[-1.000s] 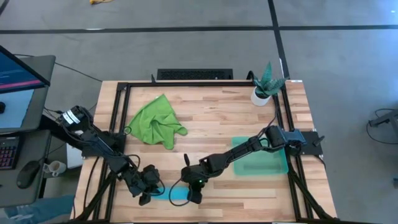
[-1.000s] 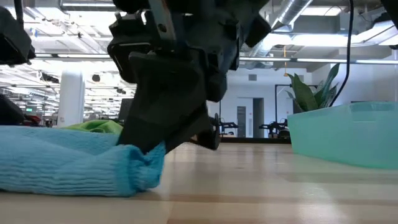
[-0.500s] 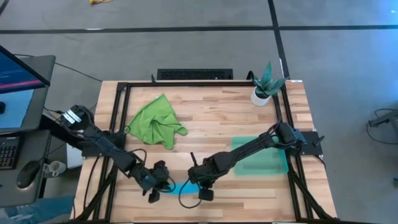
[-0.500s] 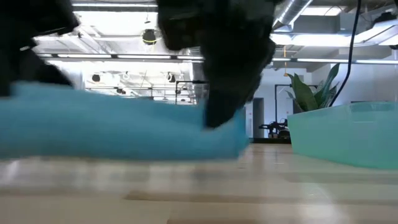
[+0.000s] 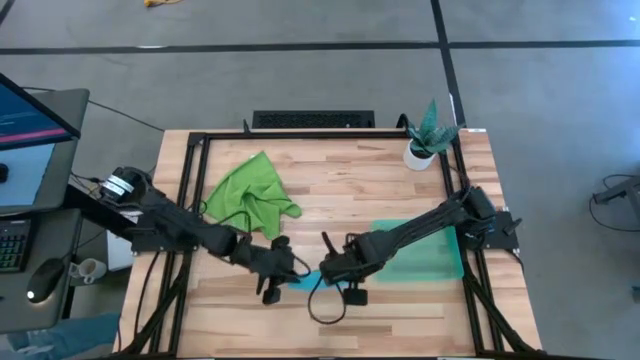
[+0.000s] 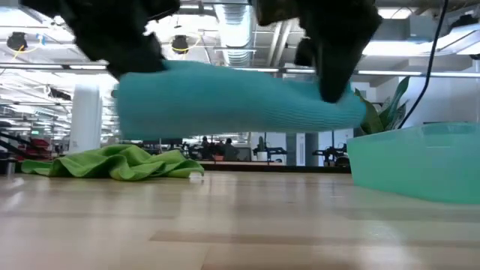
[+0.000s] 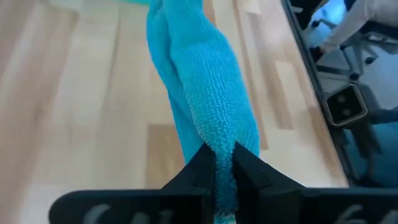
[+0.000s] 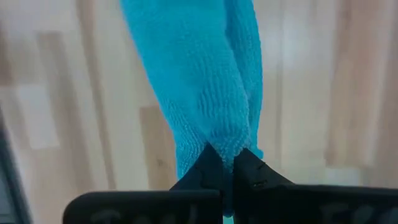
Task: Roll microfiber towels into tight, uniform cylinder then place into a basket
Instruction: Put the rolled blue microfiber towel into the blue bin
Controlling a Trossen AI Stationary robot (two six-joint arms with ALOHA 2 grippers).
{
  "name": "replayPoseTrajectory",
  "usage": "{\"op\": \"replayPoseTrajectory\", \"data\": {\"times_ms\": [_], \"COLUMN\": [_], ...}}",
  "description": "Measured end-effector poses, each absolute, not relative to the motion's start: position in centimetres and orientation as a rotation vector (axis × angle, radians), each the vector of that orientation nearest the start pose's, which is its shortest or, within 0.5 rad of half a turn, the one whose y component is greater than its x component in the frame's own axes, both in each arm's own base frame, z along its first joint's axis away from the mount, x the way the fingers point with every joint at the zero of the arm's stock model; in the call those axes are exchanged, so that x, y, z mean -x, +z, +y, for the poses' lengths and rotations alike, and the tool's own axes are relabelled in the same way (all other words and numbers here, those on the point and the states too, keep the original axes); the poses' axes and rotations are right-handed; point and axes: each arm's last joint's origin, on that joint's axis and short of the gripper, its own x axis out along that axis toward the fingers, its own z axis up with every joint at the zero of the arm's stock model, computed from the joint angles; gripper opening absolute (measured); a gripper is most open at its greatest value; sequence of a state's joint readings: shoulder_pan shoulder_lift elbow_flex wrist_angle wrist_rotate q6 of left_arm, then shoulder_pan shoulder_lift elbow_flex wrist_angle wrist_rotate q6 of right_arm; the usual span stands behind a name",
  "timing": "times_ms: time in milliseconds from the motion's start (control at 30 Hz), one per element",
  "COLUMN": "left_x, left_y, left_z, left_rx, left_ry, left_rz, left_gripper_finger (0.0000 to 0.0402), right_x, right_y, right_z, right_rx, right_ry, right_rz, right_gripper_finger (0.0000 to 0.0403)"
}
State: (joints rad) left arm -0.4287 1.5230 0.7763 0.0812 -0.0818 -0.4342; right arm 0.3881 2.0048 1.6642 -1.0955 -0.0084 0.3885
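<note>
While hanging clear of the table (image 5: 380,185):
Blue towel (image 6: 240,101): one, rolled into a long bundle, being held level above the wood between the two grippers, near the front edge.
Left gripper (image 5: 278,280): pinching one end of the roll, fingers (image 7: 200,169) pressing together on the cloth; arm stretching low from the left rear across the boards.
Right gripper (image 5: 335,277): clamping the other end, fingers (image 8: 205,167) closing tight on the fabric; arm reaching long and low from the right edge, crossing over the basket.
Basket (image 5: 452,268): one, teal, sitting at the right front, just beside the roll's right end.
Green towel (image 5: 248,197): one, lying crumpled on the left, farther back, just behind the left gripper.
Potted plant (image 5: 428,135): one, standing at the far right corner.
</note>
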Motion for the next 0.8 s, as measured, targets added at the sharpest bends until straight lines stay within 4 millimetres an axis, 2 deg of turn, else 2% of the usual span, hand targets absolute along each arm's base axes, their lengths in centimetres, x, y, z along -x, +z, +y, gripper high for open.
{"op": "replayPoseTrajectory", "data": {"times_ms": [267,500,633,800], "left_x": [-29.8,-31.6,-33.5,-35.9], "left_y": [20.1,22.0,22.4,21.7], "left_z": [-9.4,-8.0,-7.1,-5.4], "left_rx": [0.166,0.094,0.059,0.051], "left_ry": [-0.154,-0.135,-0.107,-0.047], "left_rz": [0.646,0.566,0.539,0.562], "left_gripper_finger": [0.0008,0.0008,0.0008,0.0008], "right_x": [-34.3,-32.1,-30.7,-28.1], "right_y": [25.2,27.2,27.2,26.4], "right_z": [13.8,12.9,11.9,10.3], "right_rx": [0.045,0.119,0.159,0.166], "right_ry": [-0.078,-0.180,-0.192,-0.218], "right_rz": [1.458,1.479,1.498,1.527], "right_gripper_finger": [0.0018,0.0017,0.0018,0.0017]}}
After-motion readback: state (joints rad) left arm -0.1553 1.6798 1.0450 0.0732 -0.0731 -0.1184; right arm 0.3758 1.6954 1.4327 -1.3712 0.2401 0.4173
